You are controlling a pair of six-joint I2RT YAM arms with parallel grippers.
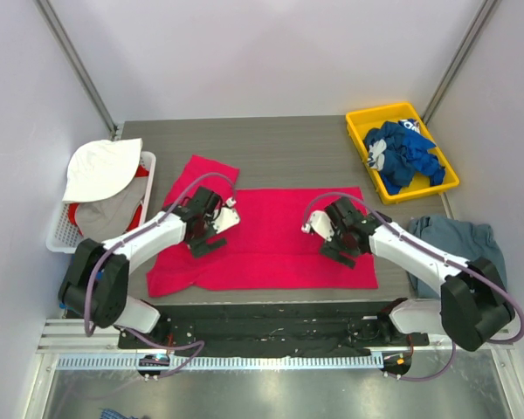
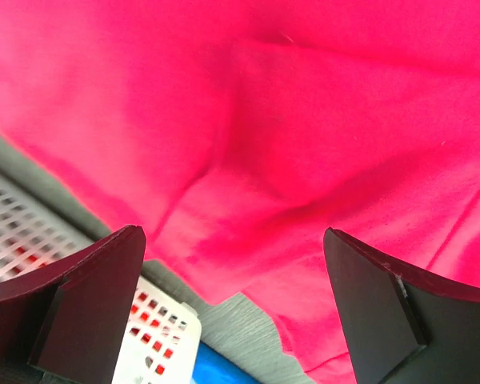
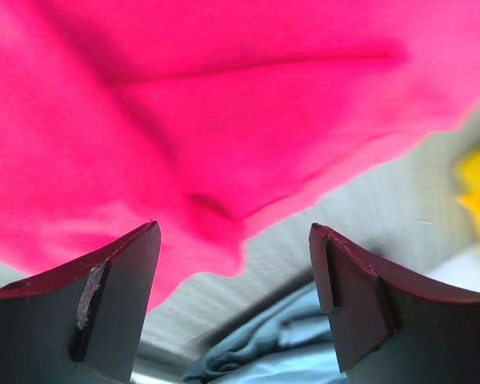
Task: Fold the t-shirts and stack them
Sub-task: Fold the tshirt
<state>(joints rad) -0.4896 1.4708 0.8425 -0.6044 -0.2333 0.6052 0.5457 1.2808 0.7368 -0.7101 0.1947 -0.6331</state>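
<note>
**Pink-red t-shirt [image 1: 271, 237] spread flat, an arm over each end**

The grey table [image 1: 288, 144] carries everything. The pink-red t-shirt takes up its middle, laid out with the long axis running left to right along the near edge and one sleeve sticking out toward the far left corner. A slate grey-blue t-shirt [image 1: 458, 240] lies crumpled at the right edge. The royal blue t-shirts [image 1: 403, 155] are heaped in a yellow bin [image 1: 356, 131] at the far right corner.

The left gripper [image 1: 208, 231] hangs low over the shirt's left part and the right gripper [image 1: 339, 237] over its right part. Each is about as near to its own end as the other. Both stand with jaws wide and nothing between them.

From the right wrist, the shirt's right hem sits just ahead of the fingers [image 3: 116, 280], with bare table past it. To my eye the fold turns on that: each side edge lies outward of its own arm, so neither needs to cross over.
</note>
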